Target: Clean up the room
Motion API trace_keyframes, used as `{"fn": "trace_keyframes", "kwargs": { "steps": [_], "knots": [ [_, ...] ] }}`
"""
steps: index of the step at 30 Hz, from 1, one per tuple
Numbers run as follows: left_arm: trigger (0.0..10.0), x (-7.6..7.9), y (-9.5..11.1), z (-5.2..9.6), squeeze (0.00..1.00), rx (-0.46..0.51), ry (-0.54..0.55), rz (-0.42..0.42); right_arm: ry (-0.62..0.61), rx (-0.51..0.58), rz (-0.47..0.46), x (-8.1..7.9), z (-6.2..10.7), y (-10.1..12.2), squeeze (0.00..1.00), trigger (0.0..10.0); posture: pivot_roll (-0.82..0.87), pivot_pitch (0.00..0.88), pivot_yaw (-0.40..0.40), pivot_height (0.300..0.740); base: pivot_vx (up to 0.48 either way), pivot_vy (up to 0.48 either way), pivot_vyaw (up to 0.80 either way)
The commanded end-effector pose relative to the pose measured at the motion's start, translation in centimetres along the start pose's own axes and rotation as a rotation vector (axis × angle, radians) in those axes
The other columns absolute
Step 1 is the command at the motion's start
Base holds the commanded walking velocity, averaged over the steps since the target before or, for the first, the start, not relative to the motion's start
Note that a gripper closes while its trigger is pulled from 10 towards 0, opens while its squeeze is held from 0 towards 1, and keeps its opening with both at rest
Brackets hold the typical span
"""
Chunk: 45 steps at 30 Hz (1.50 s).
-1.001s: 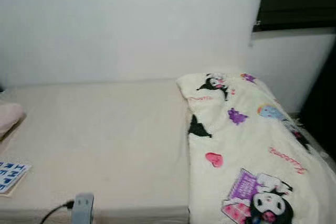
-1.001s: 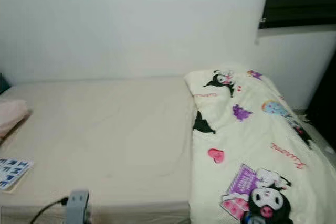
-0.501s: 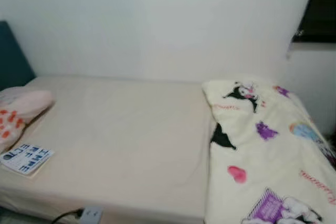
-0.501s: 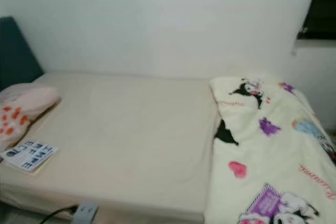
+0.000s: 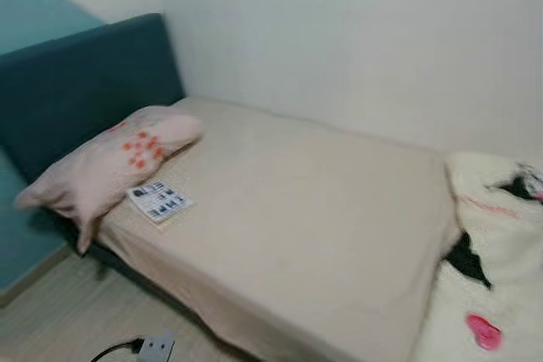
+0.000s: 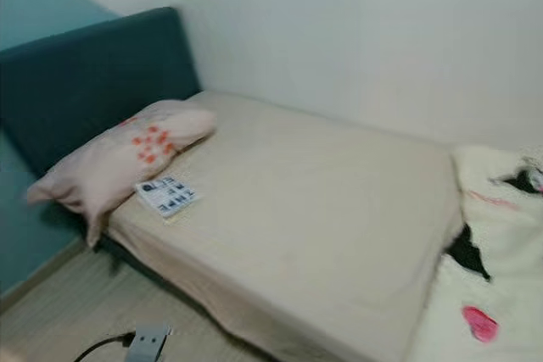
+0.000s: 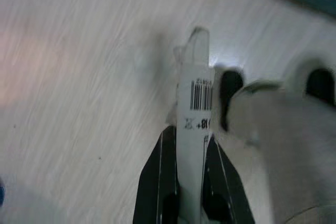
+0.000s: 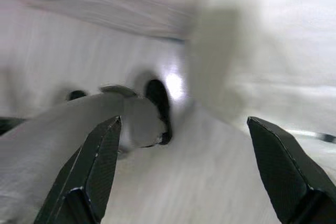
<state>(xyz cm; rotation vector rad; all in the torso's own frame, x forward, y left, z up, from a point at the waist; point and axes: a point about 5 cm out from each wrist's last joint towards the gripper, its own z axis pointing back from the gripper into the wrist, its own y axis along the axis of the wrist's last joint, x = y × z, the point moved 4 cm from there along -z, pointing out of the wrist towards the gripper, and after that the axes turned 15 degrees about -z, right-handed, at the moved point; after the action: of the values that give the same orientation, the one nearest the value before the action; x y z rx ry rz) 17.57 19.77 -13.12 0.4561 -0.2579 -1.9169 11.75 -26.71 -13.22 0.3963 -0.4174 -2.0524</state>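
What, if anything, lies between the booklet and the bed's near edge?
Nothing visible; the pillow lies beside the booklet. A grey part of the robot shows before the bed. Left end effector holds a barcoded tag.

The bed (image 5: pixel 305 235) is standing against the wall (image 5: pixel 356 40), its headboard (image 5: pixel 76 82) rising at the left end. A pillow (image 5: pixel 110 163) is lying on the bed before the headboard, and a booklet (image 5: pixel 159 202) is resting just beside it on the sheet. A blanket (image 5: pixel 501 269) is lying over the right end. A grey part of the robot is showing before the bed.
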Motion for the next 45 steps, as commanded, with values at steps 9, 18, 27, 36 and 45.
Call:
{"fn": "trace_keyframes", "kwargs": {
  "steps": [9,18,27,36,45],
  "knots": [
    [10.0,-0.5,0.0,0.1,0.0,0.004,0.004,-0.047,0.023,-0.009,0.006,-1.9,-0.4,-0.2,0.0,10.0,-0.03,0.0,0.018,0.714,0.0,0.0,0.65],
    [10.0,-0.5,0.1,0.0,0.0,0.013,0.006,-0.055,0.042,0.004,0.018,-2.6,-0.5,-0.3,0.0,10.0,-0.03,0.0,0.019,0.714,0.0,0.0,0.66],
    [10.0,-0.3,0.1,0.1,0.0,0.017,-0.008,-0.062,0.037,0.004,0.025,-0.9,0.0,-1.0,0.0,10.0,-0.03,0.0,0.016,0.714,0.0,0.0,0.66],
    [10.0,-0.2,0.0,0.1,0.0,0.018,-0.012,-0.052,0.052,0.003,0.063,-0.9,-0.1,-0.2,0.0,10.0,-0.02,0.0,0.016,0.714,0.0,0.0,0.65],
    [10.0,0.0,-0.3,0.1,0.0,0.013,-0.018,-0.052,0.107,-0.023,0.097,-5.3,-0.7,-1.6,0.0,10.0,-0.02,0.0,0.012,0.714,0.0,0.0,0.65]
  ]
}}
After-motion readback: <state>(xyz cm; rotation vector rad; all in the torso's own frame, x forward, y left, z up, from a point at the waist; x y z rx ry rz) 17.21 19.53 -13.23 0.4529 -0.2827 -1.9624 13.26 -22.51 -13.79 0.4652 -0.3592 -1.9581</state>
